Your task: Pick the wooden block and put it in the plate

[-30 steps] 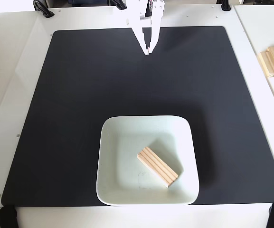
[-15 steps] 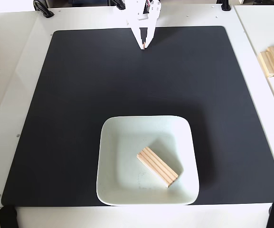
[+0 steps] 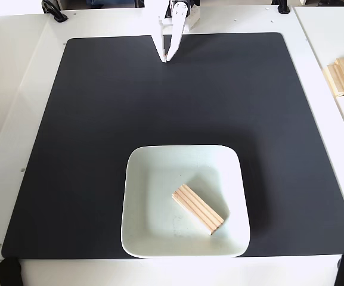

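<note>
Gripper (image 3: 166,59): fingers together, holding nothing | wooden block (image 3: 198,209): inside plate (image 3: 137,179), long axis diagonal, well below your gripper | placement looks complete.

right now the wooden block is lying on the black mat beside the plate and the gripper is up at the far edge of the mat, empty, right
Not quite. The wooden block is not on the black mat; the fixed view shows it lying inside the plate, on its floor toward the right side. The rest holds: the gripper is up at the far edge of the mat, empty.
</note>
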